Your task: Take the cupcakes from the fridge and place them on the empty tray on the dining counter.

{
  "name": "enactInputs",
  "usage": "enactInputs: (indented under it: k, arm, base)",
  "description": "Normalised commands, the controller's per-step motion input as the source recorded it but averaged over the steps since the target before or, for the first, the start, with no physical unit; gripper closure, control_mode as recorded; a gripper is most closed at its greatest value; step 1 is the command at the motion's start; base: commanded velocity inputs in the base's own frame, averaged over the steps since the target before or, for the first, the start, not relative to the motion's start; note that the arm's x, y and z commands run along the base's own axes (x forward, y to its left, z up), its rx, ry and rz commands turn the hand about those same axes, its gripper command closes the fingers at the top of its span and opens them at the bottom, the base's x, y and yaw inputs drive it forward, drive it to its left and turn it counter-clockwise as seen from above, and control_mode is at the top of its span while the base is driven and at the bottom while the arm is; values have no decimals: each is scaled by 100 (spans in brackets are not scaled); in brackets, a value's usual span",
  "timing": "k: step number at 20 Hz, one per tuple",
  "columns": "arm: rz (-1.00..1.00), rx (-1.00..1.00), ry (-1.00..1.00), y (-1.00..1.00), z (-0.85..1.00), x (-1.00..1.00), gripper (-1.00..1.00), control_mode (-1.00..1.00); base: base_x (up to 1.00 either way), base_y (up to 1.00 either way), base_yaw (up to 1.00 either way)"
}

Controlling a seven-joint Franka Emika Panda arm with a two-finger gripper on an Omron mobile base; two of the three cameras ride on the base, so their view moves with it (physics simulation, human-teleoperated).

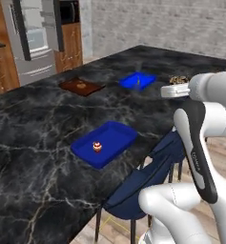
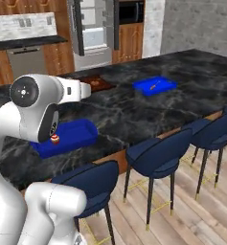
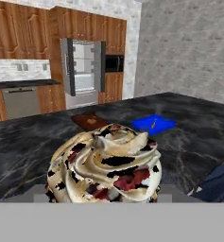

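Black marble counter (image 1: 47,128) across the whole near scene, with blue stools (image 2: 158,158) tucked along its right edge. Far left beyond it, fridge (image 1: 33,38) with both doors swung open on a white interior. On the counter, near tray (image 1: 115,134) close to the right edge, far tray (image 1: 133,81) well behind it, brown board (image 1: 81,86) left of that. Red-topped cupcake (image 1: 97,147) upright inside the near tray. Gripper (image 1: 174,90) over the counter's right edge, right of both trays, pinching a swirled cupcake (image 3: 106,165).
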Motion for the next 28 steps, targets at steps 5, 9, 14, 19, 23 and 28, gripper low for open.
enactInputs:
  k: [5, 9, 14, 19, 23, 28]
  arm:
    - [0, 0, 0, 0, 0, 0, 100, 100]
    - [0, 0, 0, 0, 0, 0, 100, 100]
    - [0, 0, 0, 0, 0, 0, 100, 100]
    - [0, 0, 0, 0, 0, 0, 100, 100]
    - [0, 0, 0, 0, 0, 0, 100, 100]
    - [0, 0, 0, 0, 0, 0, 100, 100]
  base:
    - [100, -47, 65]
    - [100, -56, 64]
    - [93, -83, 54]
    - [60, -84, 37]
    - [10, -9, 14]
    - [12, 0, 7]
